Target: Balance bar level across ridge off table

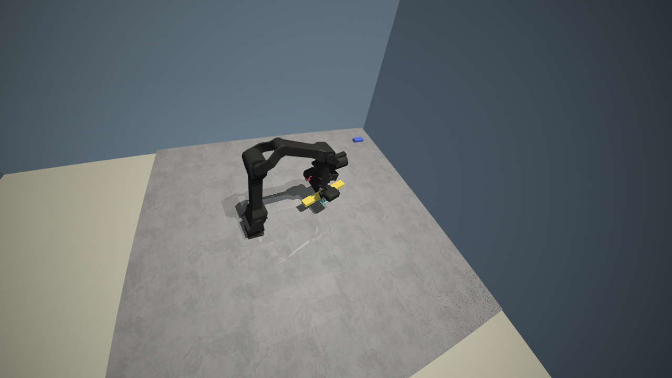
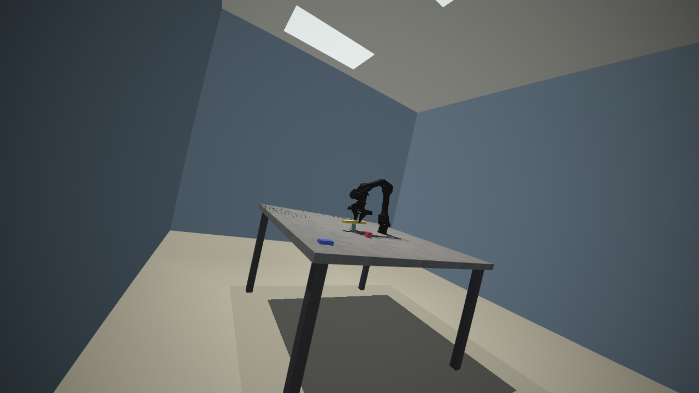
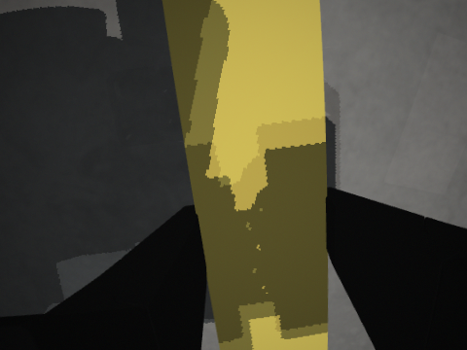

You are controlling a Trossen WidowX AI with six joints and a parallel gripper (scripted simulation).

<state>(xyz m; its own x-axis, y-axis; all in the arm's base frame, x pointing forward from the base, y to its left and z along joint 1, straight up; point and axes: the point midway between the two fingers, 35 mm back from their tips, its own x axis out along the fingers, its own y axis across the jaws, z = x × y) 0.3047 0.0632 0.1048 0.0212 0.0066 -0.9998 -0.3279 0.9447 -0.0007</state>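
Observation:
A long yellow bar [image 1: 309,200] [image 2: 347,221] [image 3: 272,73] is held above the table and looks about level. My gripper [image 1: 323,191] [image 2: 359,220] [image 3: 259,212] is shut on the bar, with one finger against each long side. The teal ridge [image 1: 324,202] [image 2: 353,227] stands on the table under the bar, its top close to the bar's underside. I cannot tell whether they touch. The bar and fingers partly hide the ridge in the top view, and it does not show in the wrist view.
A red block [image 1: 308,178] [image 2: 368,234] sits on the grey table [image 1: 291,301] [image 2: 410,254] near the ridge, partly hidden by the gripper in the top view. A blue block [image 1: 358,139] [image 2: 325,242] lies near a table corner.

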